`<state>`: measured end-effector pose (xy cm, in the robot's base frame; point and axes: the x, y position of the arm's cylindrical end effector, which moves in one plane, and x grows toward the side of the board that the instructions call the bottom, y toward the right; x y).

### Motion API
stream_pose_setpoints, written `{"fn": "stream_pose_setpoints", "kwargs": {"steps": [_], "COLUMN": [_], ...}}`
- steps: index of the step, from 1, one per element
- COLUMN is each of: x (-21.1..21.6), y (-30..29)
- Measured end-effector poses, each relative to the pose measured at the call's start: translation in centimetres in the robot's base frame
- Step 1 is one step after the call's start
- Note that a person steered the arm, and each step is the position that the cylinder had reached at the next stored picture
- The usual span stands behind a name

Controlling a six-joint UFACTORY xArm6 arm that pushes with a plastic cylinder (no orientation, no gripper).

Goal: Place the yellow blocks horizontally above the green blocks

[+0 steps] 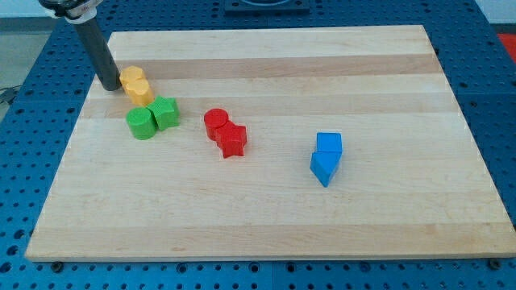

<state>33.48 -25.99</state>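
Observation:
Two yellow blocks (136, 85) sit touching each other near the board's upper left, one slightly above and left of the other. Just below them lie a green cylinder (141, 124) and a green star-like block (165, 112), touching each other; the lower yellow block touches the green star-like block. My tip (107, 85) rests on the board just left of the yellow blocks, right beside the upper one.
A red cylinder (215, 122) and a red star-like block (233, 139) touch near the middle. Two blue blocks (326, 157) touch at the right of centre. The wooden board (274, 217) lies on a blue perforated table.

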Motion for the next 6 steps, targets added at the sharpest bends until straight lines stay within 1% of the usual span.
{"fn": "stream_pose_setpoints", "kwargs": {"steps": [1,2,3,4,5,6], "x": [0.0,3.7,4.7,4.7,4.7,4.5], "y": [0.0,0.0,0.0,2.5,7.0,7.0]}}
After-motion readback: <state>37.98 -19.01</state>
